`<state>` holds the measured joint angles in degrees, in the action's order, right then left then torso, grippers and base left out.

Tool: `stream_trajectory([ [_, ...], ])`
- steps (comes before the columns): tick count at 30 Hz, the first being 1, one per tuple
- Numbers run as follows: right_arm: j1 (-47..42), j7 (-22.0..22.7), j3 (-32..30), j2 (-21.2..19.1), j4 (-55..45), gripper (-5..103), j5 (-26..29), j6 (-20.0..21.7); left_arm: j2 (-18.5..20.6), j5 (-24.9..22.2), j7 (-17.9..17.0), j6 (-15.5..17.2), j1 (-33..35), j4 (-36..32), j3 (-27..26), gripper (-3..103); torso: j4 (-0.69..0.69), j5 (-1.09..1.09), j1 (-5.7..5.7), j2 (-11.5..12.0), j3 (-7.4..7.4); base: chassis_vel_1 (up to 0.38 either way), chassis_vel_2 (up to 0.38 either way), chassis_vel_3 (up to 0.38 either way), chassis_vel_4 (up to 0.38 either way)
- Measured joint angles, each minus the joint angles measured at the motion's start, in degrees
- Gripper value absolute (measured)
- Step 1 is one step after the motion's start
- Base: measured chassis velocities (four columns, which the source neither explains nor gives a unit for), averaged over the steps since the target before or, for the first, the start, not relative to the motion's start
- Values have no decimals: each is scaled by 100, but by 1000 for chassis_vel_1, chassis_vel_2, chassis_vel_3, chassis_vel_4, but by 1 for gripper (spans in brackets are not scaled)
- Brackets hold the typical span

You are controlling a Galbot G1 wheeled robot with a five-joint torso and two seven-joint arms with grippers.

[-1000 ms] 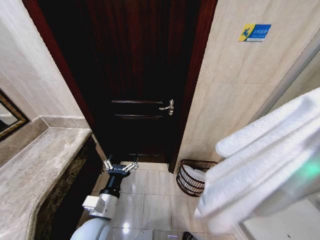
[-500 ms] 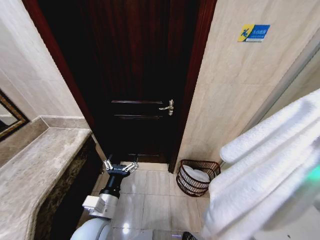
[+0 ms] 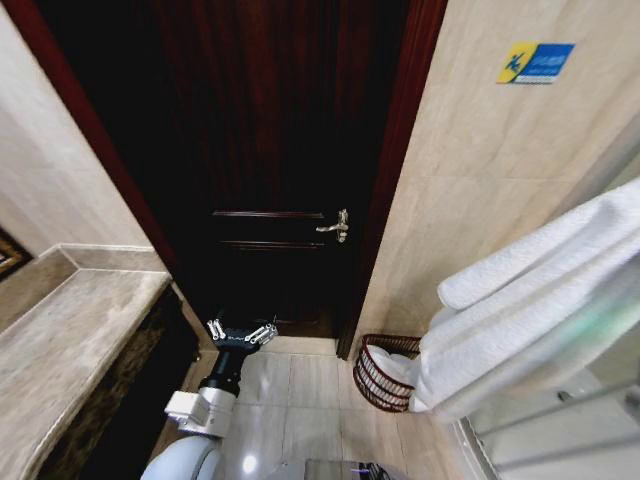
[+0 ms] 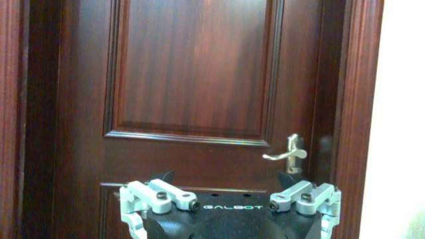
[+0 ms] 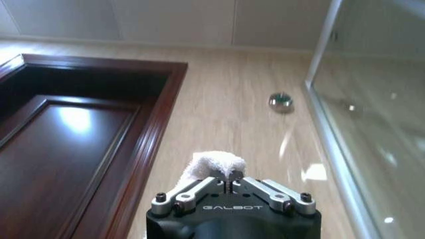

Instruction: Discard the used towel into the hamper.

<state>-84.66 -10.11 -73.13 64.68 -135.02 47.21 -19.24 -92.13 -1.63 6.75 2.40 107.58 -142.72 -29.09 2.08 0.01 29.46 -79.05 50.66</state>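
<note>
Right gripper (image 5: 229, 186) pinches the white towel (image 3: 530, 300) aloft, its long fold draping down toward the wire hamper (image 3: 385, 372) on the floor directly below; left gripper (image 3: 241, 334) parked, fingers spread.

The left end effector (image 4: 229, 211) body carries the marking "GALBOT". The right end effector (image 5: 230, 189) body carries the same marking. Text on the blue-and-yellow wall sign (image 3: 535, 62) is illegible.

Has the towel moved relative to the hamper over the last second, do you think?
Yes, leftward: the towel now covers the right rim of the hamper, which showed whole half a second ago.
</note>
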Motion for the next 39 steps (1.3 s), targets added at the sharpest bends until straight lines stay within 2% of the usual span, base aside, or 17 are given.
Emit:
stream_trajectory([
  [22,861,-409,1292,-183,1608,1,-209,-571,0,0,0,0,1,0,0,100,-1,-1,-7,-4,-2,7,-6,-7,3],
  [39,1600,-616,1841,-182,2671,1,-403,-850,0,0,0,0,1,0,0,100,-1,-1,-8,-4,-2,0,0,0,0],
])
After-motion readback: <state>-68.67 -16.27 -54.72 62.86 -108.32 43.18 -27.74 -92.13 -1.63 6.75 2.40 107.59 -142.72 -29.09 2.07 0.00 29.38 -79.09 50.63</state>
